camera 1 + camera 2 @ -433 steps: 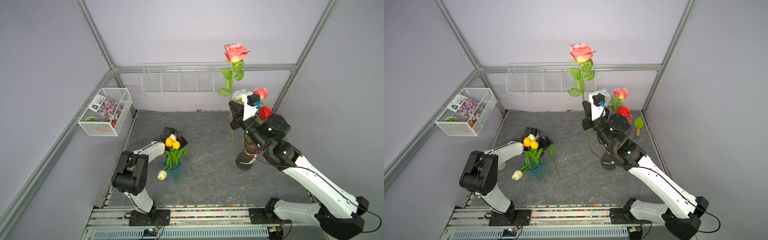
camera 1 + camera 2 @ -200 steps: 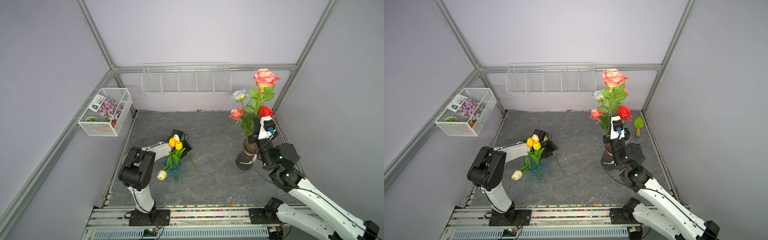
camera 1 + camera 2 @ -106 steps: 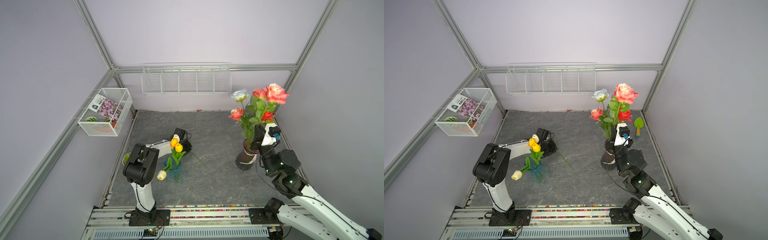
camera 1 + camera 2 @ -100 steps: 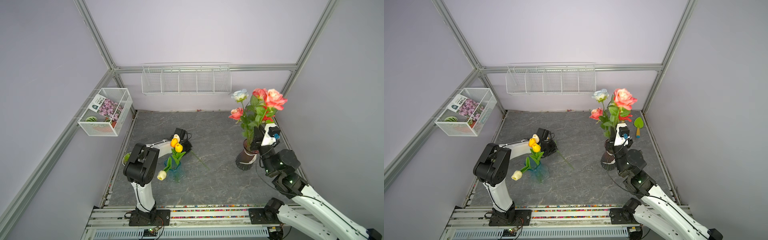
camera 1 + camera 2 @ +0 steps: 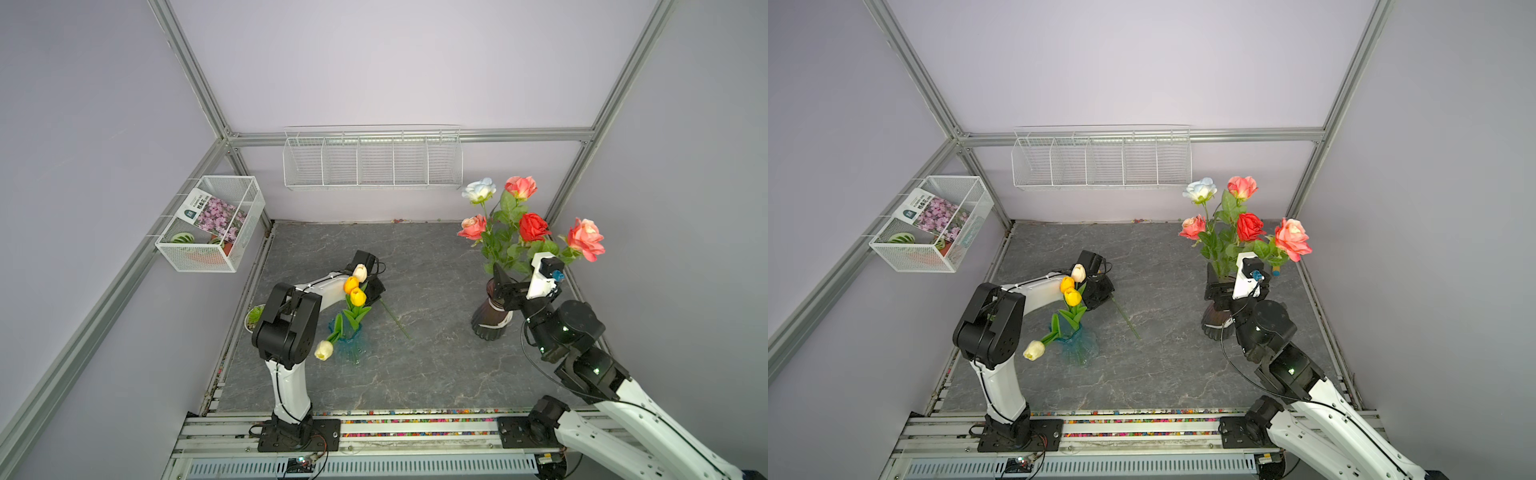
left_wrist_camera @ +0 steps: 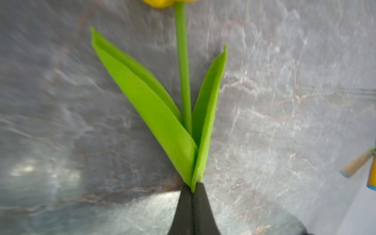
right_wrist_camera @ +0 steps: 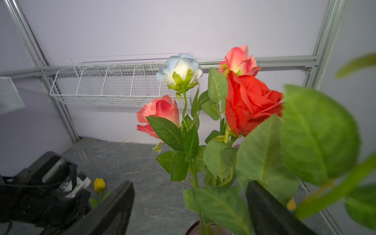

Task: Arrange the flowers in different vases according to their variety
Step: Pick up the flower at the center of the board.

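A: Step in hand?
B: Tulip pickup. My left gripper (image 6: 193,187) is clamped on the yellow tulip (image 6: 183,71), lying left of centre on the worktop (image 5: 436,365). My right gripper (image 7: 190,183) stands open at the maroon vase (image 5: 492,320), right edge.
A: Next move?
B: Lift; seat the stem in the teal vase (image 5: 351,340).

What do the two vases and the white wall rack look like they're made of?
Maroon vase: probably glass, glossy, ribs catch light. Teal vase: glass or clear plastic, floor shows through. Wall rack: white-coated metal wire, judging by its thin grid.
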You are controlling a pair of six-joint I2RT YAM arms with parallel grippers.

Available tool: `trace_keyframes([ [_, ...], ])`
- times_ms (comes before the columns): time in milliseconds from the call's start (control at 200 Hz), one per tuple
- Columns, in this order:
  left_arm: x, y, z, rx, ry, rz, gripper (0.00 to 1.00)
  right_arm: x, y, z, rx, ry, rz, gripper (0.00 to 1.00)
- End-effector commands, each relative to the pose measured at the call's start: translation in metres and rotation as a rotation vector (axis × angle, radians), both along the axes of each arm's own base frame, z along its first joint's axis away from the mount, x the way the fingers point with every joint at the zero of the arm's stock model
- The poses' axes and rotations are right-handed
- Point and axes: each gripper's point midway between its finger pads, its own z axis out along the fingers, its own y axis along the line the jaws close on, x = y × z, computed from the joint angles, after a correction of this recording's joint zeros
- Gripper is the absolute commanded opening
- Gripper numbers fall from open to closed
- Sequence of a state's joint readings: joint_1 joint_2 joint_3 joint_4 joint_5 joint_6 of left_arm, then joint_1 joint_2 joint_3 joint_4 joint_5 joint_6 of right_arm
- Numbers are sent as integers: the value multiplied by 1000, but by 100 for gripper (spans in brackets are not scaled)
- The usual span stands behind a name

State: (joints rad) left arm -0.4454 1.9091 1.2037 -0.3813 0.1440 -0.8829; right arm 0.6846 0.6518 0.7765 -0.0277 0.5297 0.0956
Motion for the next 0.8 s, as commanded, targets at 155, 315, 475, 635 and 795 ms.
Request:
trace_keyframes([
  [155,48,12,53,71,-150,24,0,-11,22,-5,17,167,147,99],
  [315,74,30,85,43,-252,60,0,-12,39,-12,20,268,222,99],
  [475,102,50,133,34,-392,81,0,-15,55,-21,50,336,297,99],
  [635,122,72,189,79,-529,74,0,-18,67,-29,74,383,351,99],
  [795,126,104,239,90,-641,115,0,-21,75,-37,88,422,390,99],
])
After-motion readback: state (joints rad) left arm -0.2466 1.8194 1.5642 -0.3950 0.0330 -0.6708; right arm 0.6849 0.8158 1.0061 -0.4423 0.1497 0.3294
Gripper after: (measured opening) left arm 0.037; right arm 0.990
